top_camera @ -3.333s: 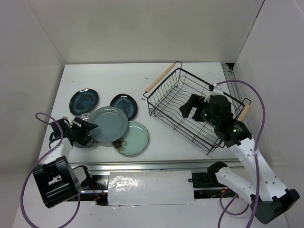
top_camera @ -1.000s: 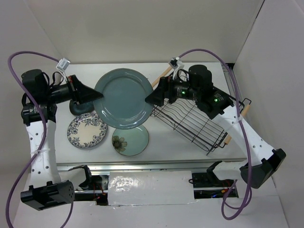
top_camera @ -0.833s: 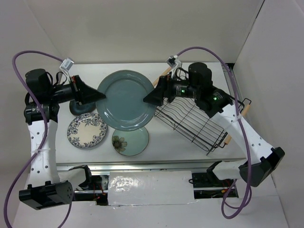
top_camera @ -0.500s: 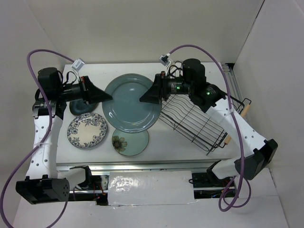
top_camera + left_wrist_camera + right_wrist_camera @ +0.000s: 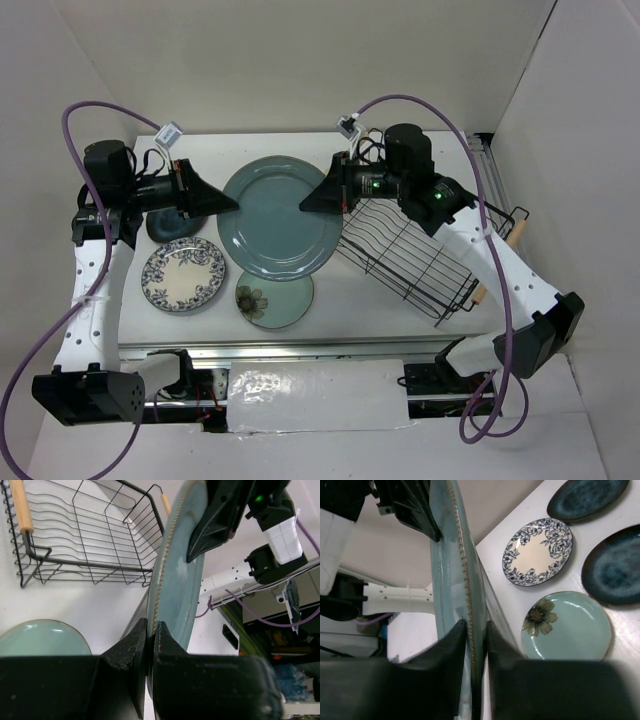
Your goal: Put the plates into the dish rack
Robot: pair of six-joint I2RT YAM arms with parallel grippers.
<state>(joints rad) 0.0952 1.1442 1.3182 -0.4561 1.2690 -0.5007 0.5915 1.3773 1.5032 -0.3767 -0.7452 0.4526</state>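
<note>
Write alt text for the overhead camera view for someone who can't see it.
Both arms hold a grey-teal plate between them, the left gripper and right gripper clamped on opposite edges. The black dish rack sits to its right; a blue floral plate and a mint flower plate lie on the table.

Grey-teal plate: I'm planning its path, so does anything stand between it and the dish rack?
Nothing visible does; only the right gripper, gripping the grey-teal plate, sits toward the dish rack.
</note>
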